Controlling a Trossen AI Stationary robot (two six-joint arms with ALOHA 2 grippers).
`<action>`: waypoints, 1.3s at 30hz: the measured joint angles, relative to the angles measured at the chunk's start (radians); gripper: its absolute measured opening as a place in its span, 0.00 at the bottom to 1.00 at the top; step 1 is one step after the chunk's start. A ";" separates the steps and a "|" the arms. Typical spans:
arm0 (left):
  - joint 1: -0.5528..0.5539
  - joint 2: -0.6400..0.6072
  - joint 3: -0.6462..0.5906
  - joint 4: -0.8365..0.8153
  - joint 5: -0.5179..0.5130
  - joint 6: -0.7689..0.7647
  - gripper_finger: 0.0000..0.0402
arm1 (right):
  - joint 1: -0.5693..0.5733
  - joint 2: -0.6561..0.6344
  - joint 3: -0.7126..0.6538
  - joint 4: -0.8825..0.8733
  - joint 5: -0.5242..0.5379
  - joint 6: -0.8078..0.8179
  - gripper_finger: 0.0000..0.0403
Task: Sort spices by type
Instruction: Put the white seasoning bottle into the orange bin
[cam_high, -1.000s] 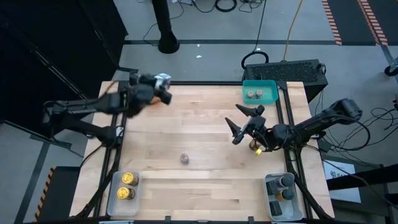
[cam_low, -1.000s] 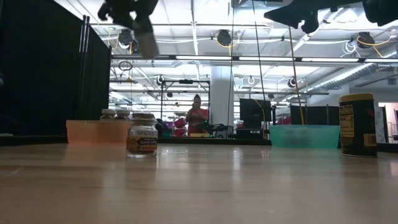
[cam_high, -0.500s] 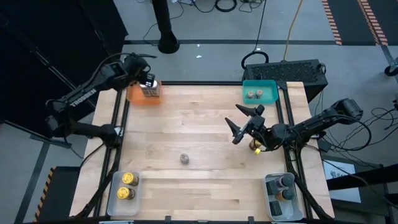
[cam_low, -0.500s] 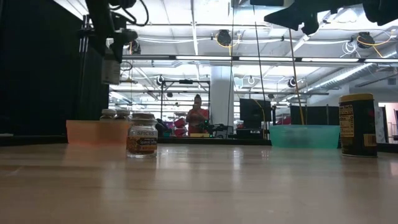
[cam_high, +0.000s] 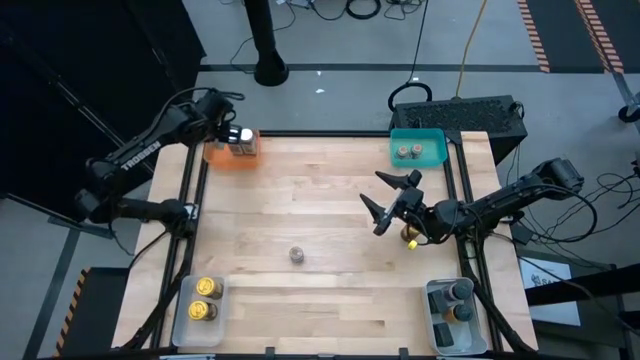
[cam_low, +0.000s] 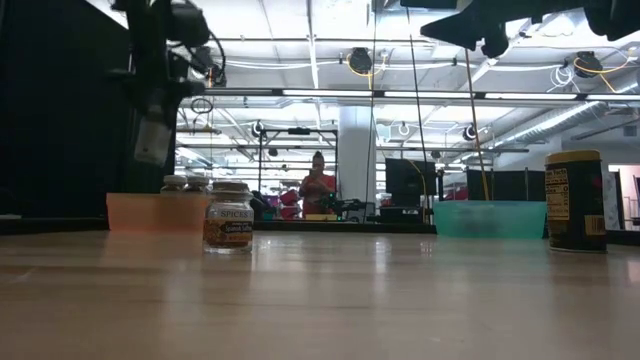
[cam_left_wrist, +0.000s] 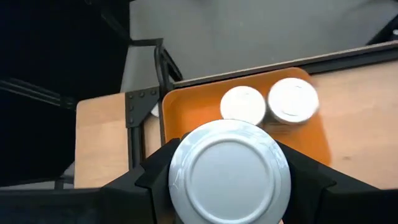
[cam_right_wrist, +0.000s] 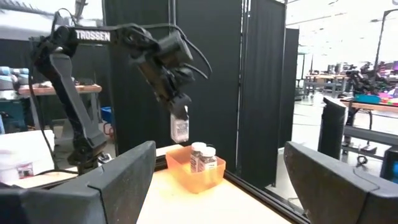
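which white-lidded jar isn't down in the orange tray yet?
The white-lidded jar clamped in the left gripper, hanging above the orange tray. The other two jars already stand side by side inside that tray.

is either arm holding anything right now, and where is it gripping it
The left claw holds a white-lidded spice jar by its sides just under the lid, above the orange tray. The right claw is open and empty.

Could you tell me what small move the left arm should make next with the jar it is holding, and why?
Probably lower it straight down. The left gripper holds a white-lidded jar above the orange tray, where two matching jars already stand, with bare tray floor beside them. The right gripper waits open at mid-table.
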 joint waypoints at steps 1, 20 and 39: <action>0.014 0.000 -0.021 0.021 0.000 0.000 0.51 | 0.000 0.000 0.000 0.000 -0.001 0.005 0.83; 0.047 0.000 -0.170 0.160 0.007 -0.067 0.51 | -0.001 0.000 0.000 -0.012 -0.001 -0.005 0.83; 0.067 0.019 -0.289 0.345 0.019 -0.104 0.51 | -0.001 0.000 0.000 -0.018 -0.004 -0.012 0.84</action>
